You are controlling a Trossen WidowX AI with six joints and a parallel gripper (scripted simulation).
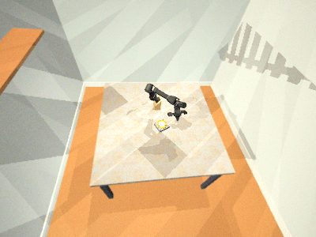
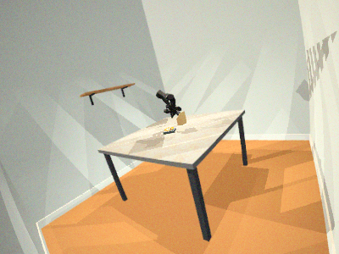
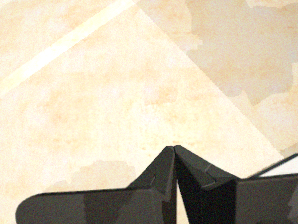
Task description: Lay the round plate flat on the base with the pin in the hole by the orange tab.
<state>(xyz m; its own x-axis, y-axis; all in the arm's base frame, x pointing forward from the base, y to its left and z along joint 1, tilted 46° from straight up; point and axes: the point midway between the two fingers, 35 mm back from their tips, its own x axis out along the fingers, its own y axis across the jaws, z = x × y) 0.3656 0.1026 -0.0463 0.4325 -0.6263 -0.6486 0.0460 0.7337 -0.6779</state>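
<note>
The round plate (image 1: 162, 124) (image 2: 169, 129) shows as a small yellow ring with a pale middle on the square base (image 1: 162, 130) (image 2: 169, 133). The post, the pin, the orange tab and its hole are too small to tell, and so is the plate's tilt. My gripper (image 1: 177, 119) (image 2: 172, 116) (image 3: 173, 153) is shut with nothing between its fingertips. It points down above the table, beside the base and clear of the plate. In the wrist view a pale piece with a dark edge, likely the base, shows at the lower right, partly behind a finger.
A tan block (image 1: 157, 105) (image 2: 181, 118) stands on the table (image 1: 118, 158) (image 2: 148, 155) behind the base, near the arm's foot. An orange shelf (image 1: 17, 51) (image 2: 108, 90) is on the wall, away from the table.
</note>
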